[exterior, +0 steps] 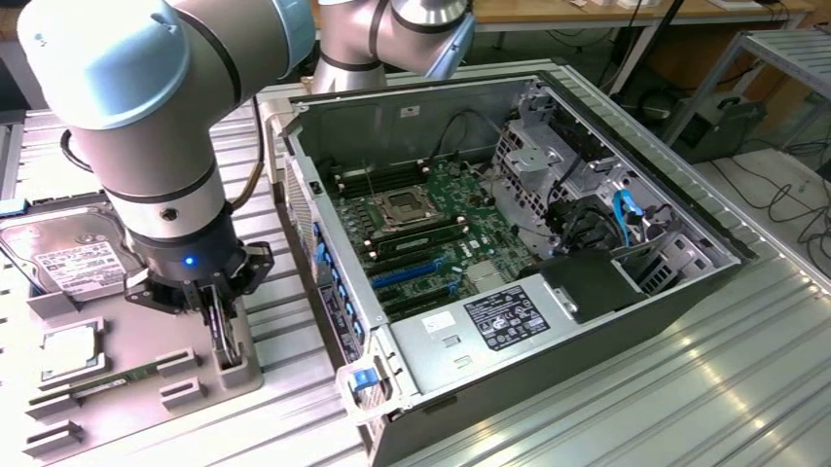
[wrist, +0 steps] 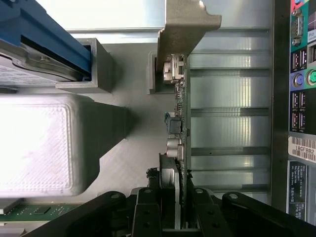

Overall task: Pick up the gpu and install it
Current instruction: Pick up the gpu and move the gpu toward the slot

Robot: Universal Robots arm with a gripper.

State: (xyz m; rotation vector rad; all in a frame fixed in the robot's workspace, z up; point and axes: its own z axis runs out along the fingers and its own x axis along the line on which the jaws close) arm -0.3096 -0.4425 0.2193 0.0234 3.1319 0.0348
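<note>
The gpu [exterior: 229,342] stands on edge as a dark sliver in a slot of the grey parts holder [exterior: 195,394], at the exterior view's left beside the open computer case [exterior: 675,292]. My gripper [exterior: 218,329] reaches straight down from the arm and is shut on the card's upper edge. In the wrist view the gpu [wrist: 177,140] runs away from me edge-on, its silver end bracket [wrist: 187,24] at the far end by a holder slot. The gripper [wrist: 174,200] has a black finger [wrist: 148,210] pressed to each side of the card.
The case lies open with its motherboard [exterior: 429,229] and blue slots [exterior: 413,274] facing up. On the holder lie a silver hard drive [exterior: 72,258], a square chip [exterior: 72,350] and a memory stick [exterior: 124,379]. The case's rear ports [wrist: 301,74] lie close beside the card.
</note>
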